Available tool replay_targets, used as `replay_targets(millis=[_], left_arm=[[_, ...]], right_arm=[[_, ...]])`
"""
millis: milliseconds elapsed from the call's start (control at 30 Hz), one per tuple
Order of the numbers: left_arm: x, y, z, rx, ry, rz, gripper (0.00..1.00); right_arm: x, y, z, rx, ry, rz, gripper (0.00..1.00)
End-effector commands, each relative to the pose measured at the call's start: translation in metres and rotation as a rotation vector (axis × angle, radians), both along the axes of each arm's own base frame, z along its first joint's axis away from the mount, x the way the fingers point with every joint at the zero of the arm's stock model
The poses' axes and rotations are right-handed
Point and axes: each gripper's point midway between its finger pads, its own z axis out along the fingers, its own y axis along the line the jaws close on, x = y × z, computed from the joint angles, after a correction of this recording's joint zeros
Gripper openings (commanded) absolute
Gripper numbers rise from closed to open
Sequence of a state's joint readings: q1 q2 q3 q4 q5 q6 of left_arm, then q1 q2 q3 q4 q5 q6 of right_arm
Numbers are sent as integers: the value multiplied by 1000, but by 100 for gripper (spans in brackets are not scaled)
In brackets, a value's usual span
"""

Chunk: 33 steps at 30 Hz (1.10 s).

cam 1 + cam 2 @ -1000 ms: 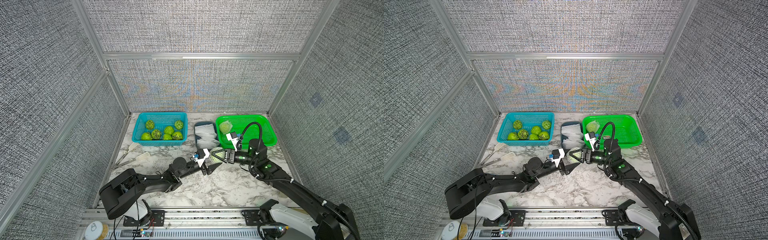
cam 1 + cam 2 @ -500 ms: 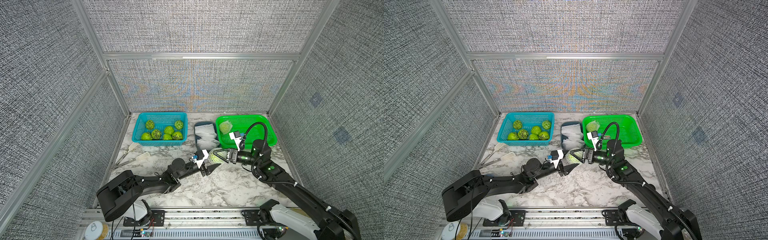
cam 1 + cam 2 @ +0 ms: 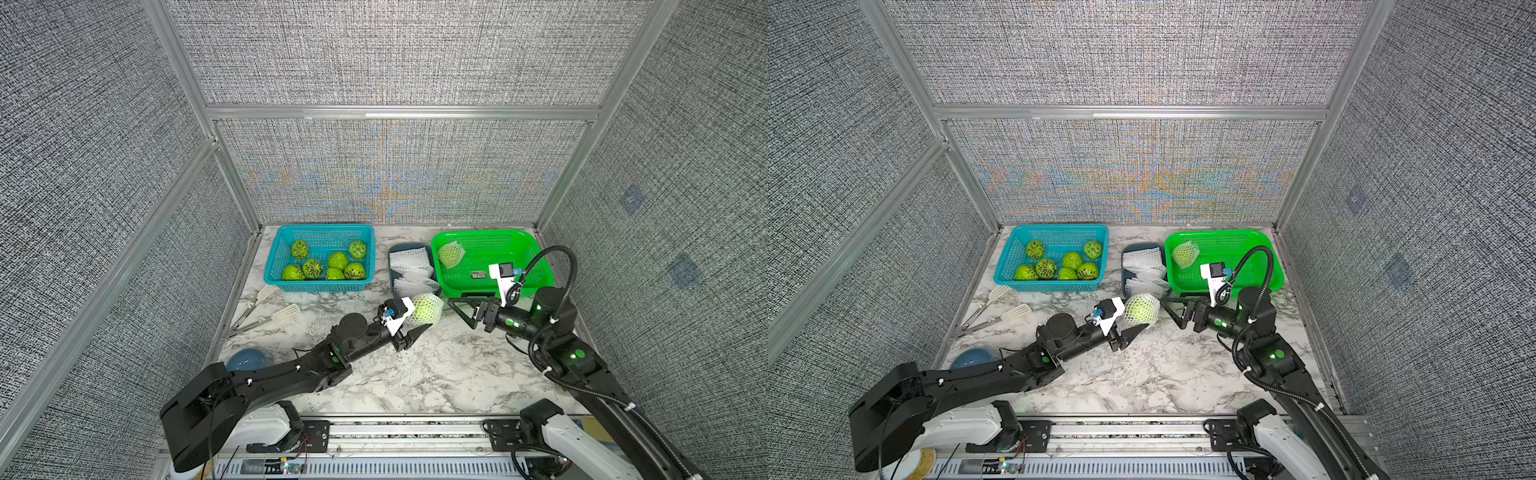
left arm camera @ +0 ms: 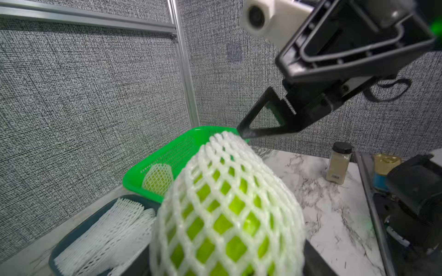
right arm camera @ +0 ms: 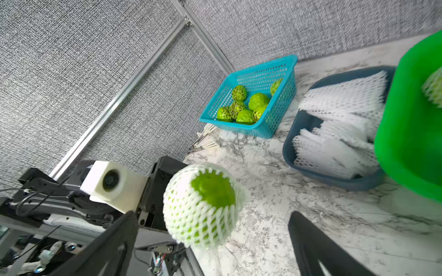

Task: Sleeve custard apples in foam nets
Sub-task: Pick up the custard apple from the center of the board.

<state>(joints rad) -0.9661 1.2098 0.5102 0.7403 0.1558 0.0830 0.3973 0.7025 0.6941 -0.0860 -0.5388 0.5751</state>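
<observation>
Pinching a custard apple point(image 5: 212, 188) wrapped in a foam net point(image 5: 186, 215), the left gripper point(image 3: 420, 318) holds it mid-scene; the right gripper point(image 3: 455, 305), jaws spread wide, hangs just right of it.

Lab test booth: grey fabric walls point(image 3: 386, 54), aluminium framing point(image 3: 399, 112).

Our L arm reaches fwd, raised and sharply bent at the elbow, wrist level; left gripper point(image 3: 428, 316) jaws clamp a netted custard apple point(image 3: 429, 305). Our R arm bends at the elbow, forearm pointing inward; right gripper point(image 3: 457, 311) faces the L one, jaws spread wide, tips just short of the fruit.
</observation>
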Motion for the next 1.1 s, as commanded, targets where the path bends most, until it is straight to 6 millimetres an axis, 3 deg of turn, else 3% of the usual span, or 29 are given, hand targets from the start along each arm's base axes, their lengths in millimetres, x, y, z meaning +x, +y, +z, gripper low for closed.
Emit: replay_targets(millis=[0,167,300,467,733,867,1067], left_arm=[[2,13,-42,227,42,40,57],[-14,22,-74,446,103,-42,59],[-43,25,-100,566,187,-194,58],[-76,24,-108,586,212,-381,58],[-64,27,-116,636,147,-334,59],[-41,24,-92,527,197,-170,58],[-28,23,-33,180,211,-78,67]], right_arm=[[6,-26,-8,-124,-59,-144,99],[6,-45,-25,-230,-77,-224,99],[7,-51,-38,-246,-85,-261,99],[10,-52,-43,-247,-87,-273,99],[11,-47,-42,-239,-87,-250,99],[10,-48,-40,-231,-95,-252,99],[12,-45,-41,-219,-118,-247,99]])
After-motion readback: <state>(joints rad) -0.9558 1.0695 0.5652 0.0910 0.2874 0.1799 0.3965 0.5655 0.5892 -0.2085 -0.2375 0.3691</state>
